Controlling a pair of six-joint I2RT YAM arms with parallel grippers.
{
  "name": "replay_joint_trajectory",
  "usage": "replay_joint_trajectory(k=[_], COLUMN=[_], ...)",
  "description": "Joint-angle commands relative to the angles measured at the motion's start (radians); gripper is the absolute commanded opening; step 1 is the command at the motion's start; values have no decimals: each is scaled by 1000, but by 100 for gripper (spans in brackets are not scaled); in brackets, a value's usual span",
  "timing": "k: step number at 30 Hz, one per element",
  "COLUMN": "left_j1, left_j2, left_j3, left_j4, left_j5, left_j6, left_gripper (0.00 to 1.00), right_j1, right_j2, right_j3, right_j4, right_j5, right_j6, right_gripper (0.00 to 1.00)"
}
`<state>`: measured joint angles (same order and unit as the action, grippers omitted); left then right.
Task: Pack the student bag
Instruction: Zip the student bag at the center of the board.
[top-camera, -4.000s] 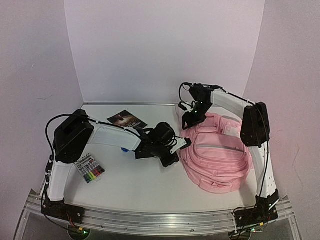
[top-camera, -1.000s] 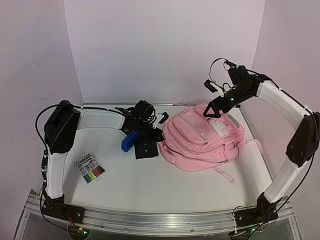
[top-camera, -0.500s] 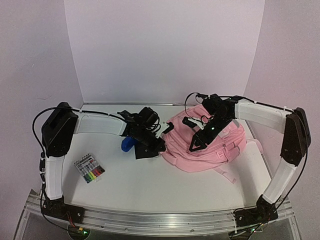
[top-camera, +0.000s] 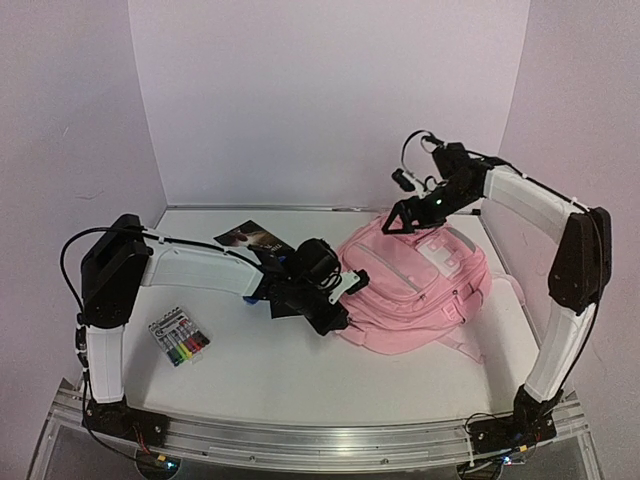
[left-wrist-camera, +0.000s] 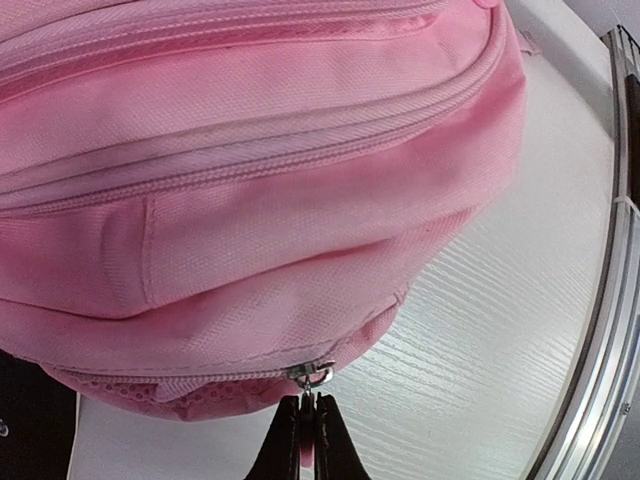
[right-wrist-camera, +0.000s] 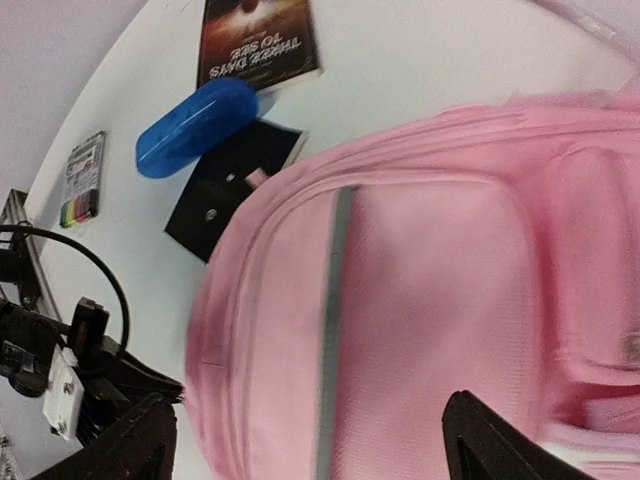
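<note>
The student bag (top-camera: 425, 285) is a big pink backpack lying flat at the right of the table. My left gripper (top-camera: 350, 284) sits at its left edge. In the left wrist view that gripper (left-wrist-camera: 308, 412) is shut on the small metal zipper pull (left-wrist-camera: 311, 377) at the low end of a zip seam. My right gripper (top-camera: 398, 224) hovers over the bag's far top, jaws open. In the right wrist view its two dark fingers (right-wrist-camera: 492, 442) stand wide apart above the pink fabric (right-wrist-camera: 430, 320), touching nothing.
A blue case (right-wrist-camera: 197, 127) and a flat black item (right-wrist-camera: 232, 186) lie left of the bag, partly under my left arm. A dark book (top-camera: 253, 238) lies farther back. A pack of coloured markers (top-camera: 180, 336) sits near the left. White walls enclose the table.
My right gripper has lifted off the bag's front and gone back up over its far top. My left gripper has moved nearer and to the right along the bag's edge, still shut on the pull.
</note>
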<state>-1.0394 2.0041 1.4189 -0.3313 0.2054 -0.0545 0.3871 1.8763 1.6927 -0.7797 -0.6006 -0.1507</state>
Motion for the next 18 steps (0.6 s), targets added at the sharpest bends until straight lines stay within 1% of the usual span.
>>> replay_joint_trajectory(k=[1, 5, 9, 13, 18], left_j1=[32, 61, 96, 120, 167], left_j2=[27, 55, 72, 92, 122], left_j3=[50, 88, 111, 134, 163], left_j4=[26, 34, 32, 10, 11], left_j5=[-15, 3, 30, 48, 75], left_j6=[-50, -55, -48, -23, -32], left_gripper=[0, 0, 0, 0, 0], right_j1=[-128, -275, -393, -436, -453], right_j2=[-25, 46, 158, 267, 336], right_j3=[130, 183, 264, 347, 341], right_j4=[-103, -162, -248, -332, -385], right_j5=[112, 172, 154, 155, 144], right_j6=[-91, -136, -186, -243, -288], right_gripper=[98, 98, 98, 98, 98])
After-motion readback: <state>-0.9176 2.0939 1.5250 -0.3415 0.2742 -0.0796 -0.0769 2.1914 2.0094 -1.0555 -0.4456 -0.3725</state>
